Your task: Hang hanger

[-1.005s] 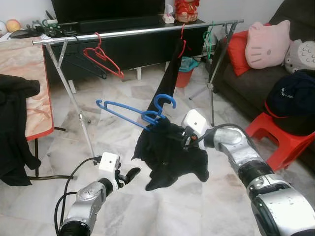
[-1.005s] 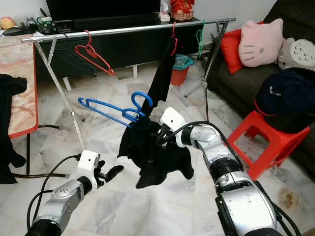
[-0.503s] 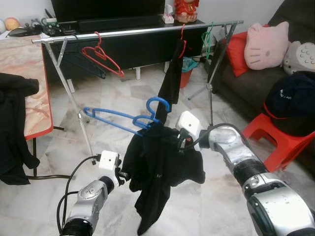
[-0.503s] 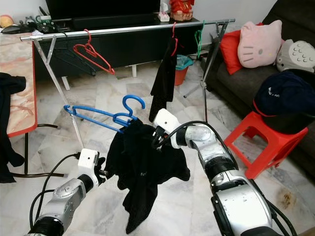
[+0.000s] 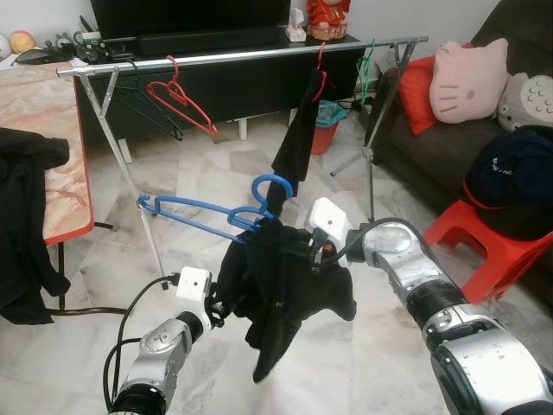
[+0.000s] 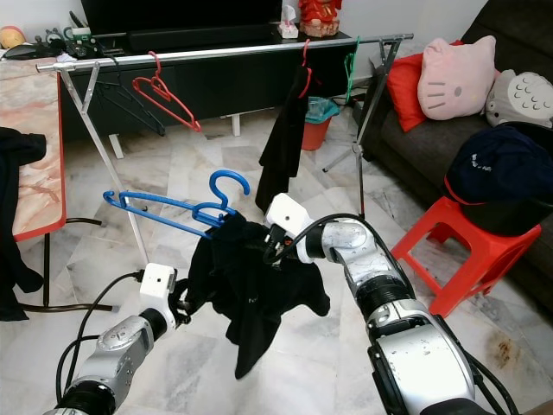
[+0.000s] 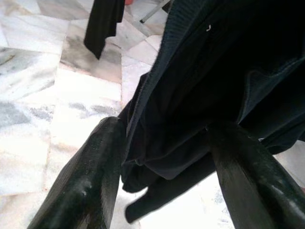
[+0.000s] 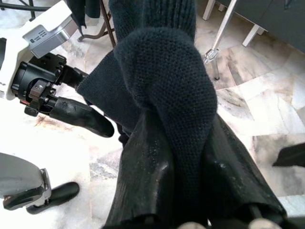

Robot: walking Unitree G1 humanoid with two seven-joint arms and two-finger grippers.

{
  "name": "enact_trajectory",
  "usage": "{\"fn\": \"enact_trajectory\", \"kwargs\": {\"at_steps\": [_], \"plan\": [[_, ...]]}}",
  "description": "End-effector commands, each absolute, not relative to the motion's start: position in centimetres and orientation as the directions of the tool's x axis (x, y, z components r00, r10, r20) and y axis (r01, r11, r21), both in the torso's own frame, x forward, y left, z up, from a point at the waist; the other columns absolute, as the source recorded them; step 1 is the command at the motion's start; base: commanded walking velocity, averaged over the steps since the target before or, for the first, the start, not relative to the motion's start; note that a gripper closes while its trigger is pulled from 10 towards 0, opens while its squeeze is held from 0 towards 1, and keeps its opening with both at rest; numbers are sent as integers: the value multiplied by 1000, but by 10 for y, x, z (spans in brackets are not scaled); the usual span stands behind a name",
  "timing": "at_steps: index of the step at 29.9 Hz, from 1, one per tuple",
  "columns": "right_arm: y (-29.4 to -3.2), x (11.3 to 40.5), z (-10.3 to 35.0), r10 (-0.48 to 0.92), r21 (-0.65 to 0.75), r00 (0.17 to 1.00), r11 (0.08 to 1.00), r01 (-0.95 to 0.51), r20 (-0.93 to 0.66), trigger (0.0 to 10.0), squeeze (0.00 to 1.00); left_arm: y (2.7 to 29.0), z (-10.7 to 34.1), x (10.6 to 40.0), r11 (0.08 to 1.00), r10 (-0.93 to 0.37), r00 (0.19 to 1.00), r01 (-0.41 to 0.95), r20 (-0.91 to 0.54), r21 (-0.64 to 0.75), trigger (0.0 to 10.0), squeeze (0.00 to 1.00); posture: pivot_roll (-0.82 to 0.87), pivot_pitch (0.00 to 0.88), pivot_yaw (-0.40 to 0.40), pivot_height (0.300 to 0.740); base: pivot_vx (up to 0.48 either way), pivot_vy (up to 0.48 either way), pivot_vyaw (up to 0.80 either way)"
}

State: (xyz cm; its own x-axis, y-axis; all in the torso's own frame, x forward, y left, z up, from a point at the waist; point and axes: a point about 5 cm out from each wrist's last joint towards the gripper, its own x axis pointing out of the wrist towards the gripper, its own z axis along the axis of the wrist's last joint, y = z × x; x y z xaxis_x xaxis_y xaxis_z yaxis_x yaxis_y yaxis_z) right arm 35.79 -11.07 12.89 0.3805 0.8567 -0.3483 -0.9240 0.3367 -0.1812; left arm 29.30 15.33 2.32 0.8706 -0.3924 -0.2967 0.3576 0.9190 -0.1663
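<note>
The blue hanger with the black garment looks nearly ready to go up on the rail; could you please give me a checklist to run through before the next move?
1. Right gripper clamped on the black garment at the blue hanger: ok, knit fabric sits pinched between its jaws in the right wrist view.
2. Left gripper positioned: ok, jaws open with garment fabric between them.
3. Garment seated on both hanger shoulders: not ok, it bunches at one end and the long arm is bare.
4. Hook free and upright: ok.
5. Free space on the rail: ok, between the red hanger and the hung black clothing.
6. Hanger near rail height: not ok, well below it.
</note>
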Motion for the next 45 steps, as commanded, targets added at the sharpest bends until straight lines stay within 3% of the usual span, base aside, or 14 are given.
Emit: {"fn": "enact_trajectory", "kwargs": {"at_steps": [1,3,4,6,7,8,9,18,20,45], "plan": [[-110,364,146,863,-229,400,341,-912,-310,10000,0,150,22,294,915,-403,864,372,-302,-157,0,0,33,0,-98,740,0,0,0],[-109,364,146,866,-229,395,336,-914,-307,10000,0,150,22,294,915,-403,864,373,-300,-154,0,0,33,0,-98,740,0,0,0],[-109,363,146,870,-226,387,328,-917,-307,10000,0,151,22,294,917,-399,866,368,-301,-154,2235,0,33,0,-98,740,0,0,0],[-109,363,146,872,-225,381,322,-920,-308,10000,0,151,22,295,917,-397,867,366,-302,-156,2235,0,33,0,-98,740,0,0,0],[-109,363,146,873,-225,378,319,-921,-308,10000,0,151,22,295,918,-396,867,365,-302,-156,6118,0,33,0,-98,740,0,0,0],[-109,362,146,874,-224,376,317,-921,-308,10000,0,151,22,295,918,-396,867,365,-302,-155,6118,0,33,0,-98,740,0,0,0],[-109,361,145,877,-222,362,303,-927,-315,10000,0,150,22,295,919,-393,868,362,-303,-155,10000,0,30,0,-98,740,0,0,0],[-109,360,144,883,-215,343,284,-934,-320,10000,0,147,24,298,918,-395,871,363,-292,-156,10000,0,27,0,-100,740,0,0,0],[-109,360,144,883,-215,342,284,-935,-321,10000,0,146,24,298,914,-403,869,369,-288,-167,0,0,25,0,-100,740,0,0,0],[-107,360,145,885,-213,336,278,-937,-323,10000,0,139,23,294,889,-456,850,420,-263,-185,0,0,27,0,-102,740,0,0,0]]}}
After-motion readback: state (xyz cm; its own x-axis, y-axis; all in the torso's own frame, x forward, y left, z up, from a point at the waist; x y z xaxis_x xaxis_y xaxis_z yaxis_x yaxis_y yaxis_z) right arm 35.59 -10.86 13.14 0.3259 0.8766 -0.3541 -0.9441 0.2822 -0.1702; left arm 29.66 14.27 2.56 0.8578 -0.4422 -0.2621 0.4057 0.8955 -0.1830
